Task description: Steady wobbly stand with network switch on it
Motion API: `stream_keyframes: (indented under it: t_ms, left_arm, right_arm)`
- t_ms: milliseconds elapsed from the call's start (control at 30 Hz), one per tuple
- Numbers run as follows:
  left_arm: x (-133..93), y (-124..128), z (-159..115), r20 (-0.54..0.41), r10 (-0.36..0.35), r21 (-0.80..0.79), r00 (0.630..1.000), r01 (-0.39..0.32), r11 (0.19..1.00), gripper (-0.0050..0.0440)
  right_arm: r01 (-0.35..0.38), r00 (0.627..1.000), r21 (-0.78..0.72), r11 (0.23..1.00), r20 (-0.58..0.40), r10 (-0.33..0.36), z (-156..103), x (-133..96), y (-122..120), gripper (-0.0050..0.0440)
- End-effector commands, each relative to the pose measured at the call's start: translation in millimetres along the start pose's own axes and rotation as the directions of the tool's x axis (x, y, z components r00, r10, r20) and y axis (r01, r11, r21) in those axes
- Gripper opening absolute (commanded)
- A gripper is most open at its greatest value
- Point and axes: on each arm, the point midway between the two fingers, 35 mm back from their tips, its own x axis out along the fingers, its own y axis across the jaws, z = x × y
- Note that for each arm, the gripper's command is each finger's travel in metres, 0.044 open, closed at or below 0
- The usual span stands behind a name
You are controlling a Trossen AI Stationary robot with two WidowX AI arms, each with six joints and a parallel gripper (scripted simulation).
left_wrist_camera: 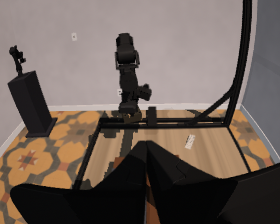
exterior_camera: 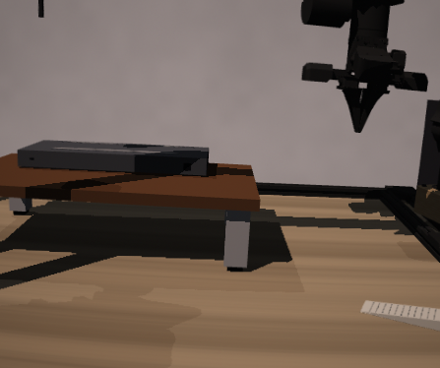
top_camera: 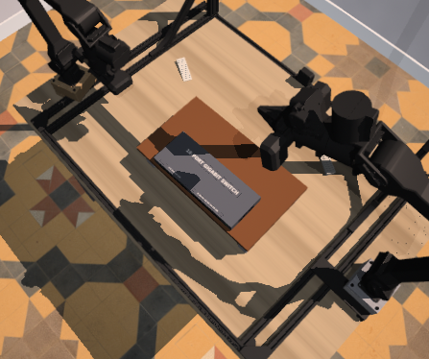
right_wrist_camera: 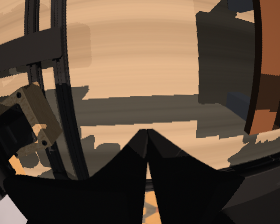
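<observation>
Fingers of both the left gripper (top_camera: 261, 110) (left_wrist_camera: 144, 147) and the right gripper (top_camera: 108, 67) (exterior_camera: 358, 131) (left_wrist_camera: 132, 116) (right_wrist_camera: 146, 135) are clenched, with nothing between them. The network switch (top_camera: 207, 179) (exterior_camera: 112, 158) lies flat on the brown-topped stand (top_camera: 282, 192) (exterior_camera: 211, 193) (left_wrist_camera: 118, 162) (right_wrist_camera: 273, 50), beside one long edge. A white ribbed wedge (top_camera: 183, 69) (exterior_camera: 404, 314) (left_wrist_camera: 190, 142) rests on the wooden table (top_camera: 292, 240) (exterior_camera: 319, 344) (left_wrist_camera: 211, 145) (right_wrist_camera: 131, 50), apart from the stand. Another wedge (top_camera: 327, 164), partly covered by the left arm (top_camera: 397, 168) in the top view, also lies apart from it.
</observation>
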Motion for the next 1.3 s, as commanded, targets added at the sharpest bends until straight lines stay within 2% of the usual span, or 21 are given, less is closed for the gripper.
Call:
stream_keyframes:
  t_ms: [0, 233, 267, 400, 567, 800, 967, 1133, 1267]
  left_arm:
    - [10.1, -5.0, -67.4, -0.22, -0.014, 0.012, 0.975, 0.017, 1.0, 0.0]
    - [9.7, -4.4, -63.4, -0.214, -0.014, 0.008, 0.977, 0.016, 1.0, 0.0]
    - [9.8, -5.4, -77.6, -0.262, -0.017, 0.01, 0.965, 0.02, 1.0, 0.0]
    - [4.6, -9.2, -133.0, -0.446, -0.028, 0.015, 0.894, 0.039, 0.999, 0.0]
    - [-14.1, -13.5, -197.9, -0.651, -0.04, 0.015, 0.758, 0.066, 0.998, 0.0]
    - [-13.3, -13.1, -193.7, -0.647, -0.04, 0.012, 0.761, 0.063, 0.998, 0.0]
    - [-43.5, -16.8, -252.2, -0.813, -0.048, 0.006, 0.58, 0.092, 0.996, 0.0]
    - [-83.6, -19.7, -300.8, -0.93, -0.052, -0.009, 0.363, 0.119, 0.993, 0.0]
    - [-83.6, -19.7, -300.8, -0.93, -0.052, -0.009, 0.363, 0.119, 0.993, 0.0]
  right_arm:
    - [0.0, 1.0, 0.0, 1.0, 0.0, 0.0, 0.0, 0.0, 0.0, 0.0]
    - [0.0, 1.0, 0.0, 1.0, 0.0, 0.0, 0.0, 0.0, 0.0, 0.0]
    - [0.0, 1.0, 0.0, 1.0, 0.0, 0.0, 0.0, 0.0, 0.0, 0.0]
    - [0.0, 1.0, 0.0, 1.0, 0.0, 0.0, 0.0, 0.0, 0.0, 0.0]
    - [0.0, 1.0, 0.0, 1.0, 0.0, 0.0, 0.0, 0.0, 0.0, 0.0]
    - [0.0, 1.0, 0.0, 1.0, 0.0, 0.0, 0.0, 0.0, 0.0, 0.0]
    - [0.0, 1.0, 0.0, 1.0, 0.0, 0.0, 0.0, 0.0, 0.0, 0.0]
    - [0.0, 1.0, 0.0, 1.0, 0.0, 0.0, 0.0, 0.0, 0.0, 0.0]
    - [0.0, 1.0, 0.0, 1.0, 0.0, 0.0, 0.0, 0.0, 0.0, 0.0]
